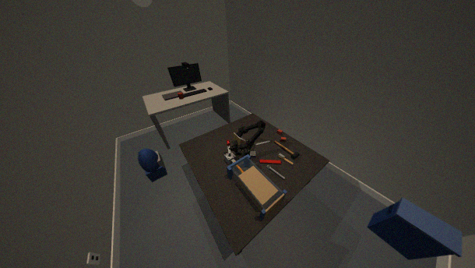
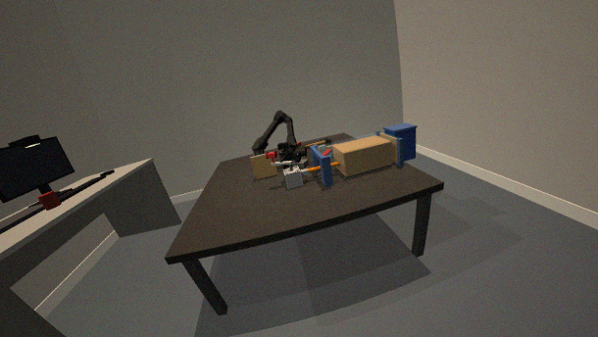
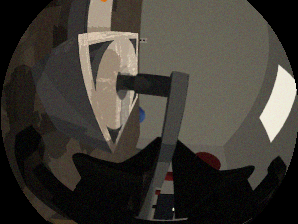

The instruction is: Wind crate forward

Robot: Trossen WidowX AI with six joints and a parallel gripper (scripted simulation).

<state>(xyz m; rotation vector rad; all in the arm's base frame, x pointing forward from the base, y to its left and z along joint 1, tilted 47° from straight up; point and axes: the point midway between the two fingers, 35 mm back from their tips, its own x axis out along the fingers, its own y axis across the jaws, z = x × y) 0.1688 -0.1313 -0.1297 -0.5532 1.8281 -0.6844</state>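
The tan crate (image 1: 258, 186) (image 2: 370, 154) sits flat inside the clear-panelled guard. Its front stands back from the blue frame (image 1: 230, 171) (image 2: 327, 179) at the winch end. An orange strap (image 1: 240, 168) (image 2: 333, 166) spans that gap to the winch (image 1: 230, 156) (image 2: 293, 179) (image 3: 84, 60). The winch handle (image 3: 177, 100) has its dark shaft pointing into the middle of the winch top, apparently in the hole; its red knob (image 1: 228, 142) (image 2: 271, 155) also shows. My gripper (image 3: 166, 141) is shut on the handle's grey bar, above the winch. How deep the key sits is hidden.
A tan board (image 2: 259, 172) stands upright near the winch. Beside the guard lie a red bar (image 1: 270, 161), a wrench (image 1: 277, 172), a brush (image 1: 288, 160) and a hammer (image 1: 286, 148). A small grey block (image 1: 253, 153) is close to the arm. A desk (image 1: 160, 106) stands apart.
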